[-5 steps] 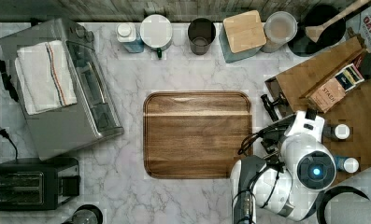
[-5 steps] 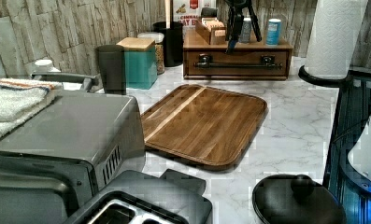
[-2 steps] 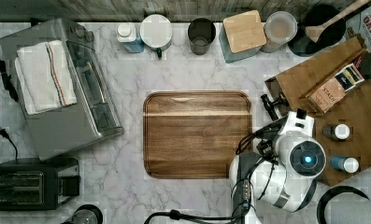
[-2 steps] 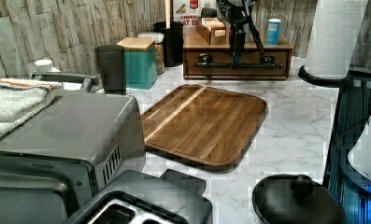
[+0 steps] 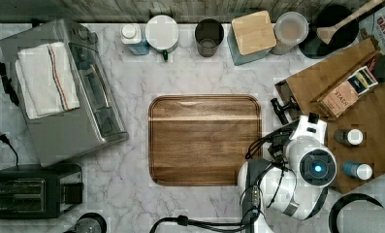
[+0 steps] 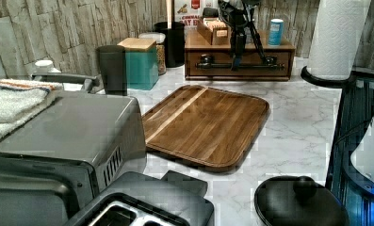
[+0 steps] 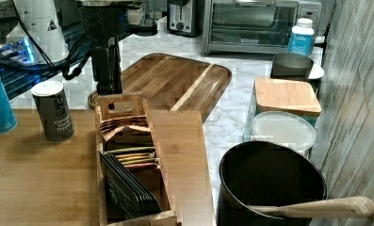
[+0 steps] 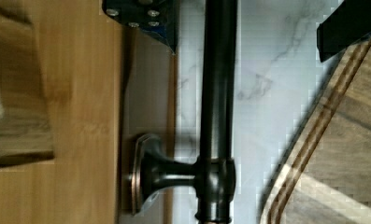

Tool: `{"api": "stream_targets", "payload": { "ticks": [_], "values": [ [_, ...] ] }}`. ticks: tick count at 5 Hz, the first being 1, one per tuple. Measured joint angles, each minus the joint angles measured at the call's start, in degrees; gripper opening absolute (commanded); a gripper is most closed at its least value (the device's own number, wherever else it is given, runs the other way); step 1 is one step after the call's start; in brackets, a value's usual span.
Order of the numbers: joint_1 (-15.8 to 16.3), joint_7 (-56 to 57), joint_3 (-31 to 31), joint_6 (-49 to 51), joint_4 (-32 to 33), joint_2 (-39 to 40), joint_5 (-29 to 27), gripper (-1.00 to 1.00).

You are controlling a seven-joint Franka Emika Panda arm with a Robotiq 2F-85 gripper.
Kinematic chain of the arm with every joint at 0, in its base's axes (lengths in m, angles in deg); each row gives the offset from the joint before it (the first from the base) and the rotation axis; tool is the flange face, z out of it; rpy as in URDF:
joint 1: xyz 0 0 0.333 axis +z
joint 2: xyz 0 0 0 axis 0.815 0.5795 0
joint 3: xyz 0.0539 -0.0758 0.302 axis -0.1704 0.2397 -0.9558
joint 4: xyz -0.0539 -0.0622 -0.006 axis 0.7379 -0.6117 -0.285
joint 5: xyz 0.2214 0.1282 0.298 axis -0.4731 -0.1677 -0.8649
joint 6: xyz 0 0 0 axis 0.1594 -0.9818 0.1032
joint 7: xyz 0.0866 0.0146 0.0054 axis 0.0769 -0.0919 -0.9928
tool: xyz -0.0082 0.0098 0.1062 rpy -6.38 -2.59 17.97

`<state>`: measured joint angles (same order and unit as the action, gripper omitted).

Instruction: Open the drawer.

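The drawer [image 6: 213, 58] is the brown wooden front low in a box at the back of the counter, and it looks closed. Its black bar handle [image 6: 257, 66] runs across the front on two mounts. My gripper [image 6: 236, 63] hangs down in front of it at handle height. In the wrist view the handle [image 8: 218, 93] passes between my fingers [image 8: 146, 16], one on the drawer side and one on the counter side, with gaps on both sides. My gripper [image 8: 246, 23] is open. One handle mount [image 8: 157, 175] shows close by.
A wooden cutting board [image 5: 204, 141] lies on the marble just in front of the drawer. A tea box [image 7: 128, 155] and shakers [image 7: 55, 110] stand on the drawer unit. A paper towel roll [image 6: 335, 37] stands at the left view's right. Jars line the wall.
My arm has come almost straight down. The gripper went from above the box top to handle height, with its fingers now on either side of the bar.
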<state>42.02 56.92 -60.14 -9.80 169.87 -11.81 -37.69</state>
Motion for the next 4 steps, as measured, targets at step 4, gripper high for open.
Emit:
{"api": "stream_targets", "payload": {
  "ticks": [4],
  "values": [
    [0.13, 0.00, 0.29, -2.85, 1.68, 3.72, -3.39, 1.00]
  ]
}}
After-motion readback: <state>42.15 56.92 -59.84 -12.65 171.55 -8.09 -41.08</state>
